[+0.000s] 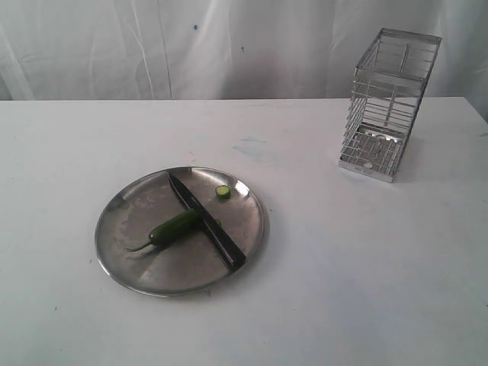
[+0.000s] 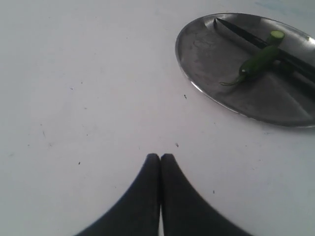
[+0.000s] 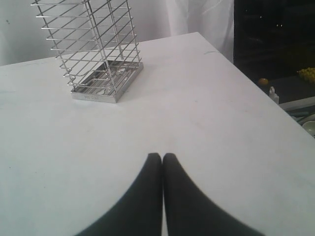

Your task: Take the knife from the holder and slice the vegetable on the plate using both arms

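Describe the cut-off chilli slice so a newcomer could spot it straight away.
Start at the round steel plate on the white table. A black knife lies slantwise across it, over a green chilli. The slice is the small pale-green disc alone near the far rim, beyond the knife, apart from the stemmed chilli.

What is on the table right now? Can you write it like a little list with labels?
plate: round steel plate on the white table
knife: black knife lying across the plate
vegetable: green chilli under the knife, one cut slice beside it
holder: wire basket, upright, empty
left pincer: shut, holding nothing
right pincer: shut, holding nothing
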`<state>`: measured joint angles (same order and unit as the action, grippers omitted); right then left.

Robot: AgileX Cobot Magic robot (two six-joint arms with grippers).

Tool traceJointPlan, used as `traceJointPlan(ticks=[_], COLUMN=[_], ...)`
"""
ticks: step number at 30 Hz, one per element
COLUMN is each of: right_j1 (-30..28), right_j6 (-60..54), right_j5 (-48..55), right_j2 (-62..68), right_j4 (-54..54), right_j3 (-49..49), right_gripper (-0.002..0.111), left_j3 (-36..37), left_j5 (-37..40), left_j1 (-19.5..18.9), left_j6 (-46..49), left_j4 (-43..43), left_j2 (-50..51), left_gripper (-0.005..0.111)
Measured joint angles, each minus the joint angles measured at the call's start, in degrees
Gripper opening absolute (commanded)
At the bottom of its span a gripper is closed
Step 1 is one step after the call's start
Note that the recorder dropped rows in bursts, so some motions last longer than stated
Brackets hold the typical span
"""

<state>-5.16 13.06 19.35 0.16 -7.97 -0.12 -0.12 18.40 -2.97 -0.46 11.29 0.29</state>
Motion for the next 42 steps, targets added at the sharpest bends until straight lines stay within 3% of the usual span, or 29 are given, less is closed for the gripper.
traceJointPlan(ticks=[6,42], right_j1=[0.00,0.00], right_j6=[0.00,0.00], right_j5=[0.00,0.00], right_j2=[0.00,0.00], right_j4=[0.00,-0.08], right_j3=[0.00,0.00], right_gripper=[0.000,0.000], left_j3=[0.00,0.00], left_j5=[0.00,0.00], left_j1=[0.00,0.00], left_j6=[4.59,5.17], left_j4=[0.00,0.00], left_j2=[0.00,0.00], left_gripper=[0.000,0.000])
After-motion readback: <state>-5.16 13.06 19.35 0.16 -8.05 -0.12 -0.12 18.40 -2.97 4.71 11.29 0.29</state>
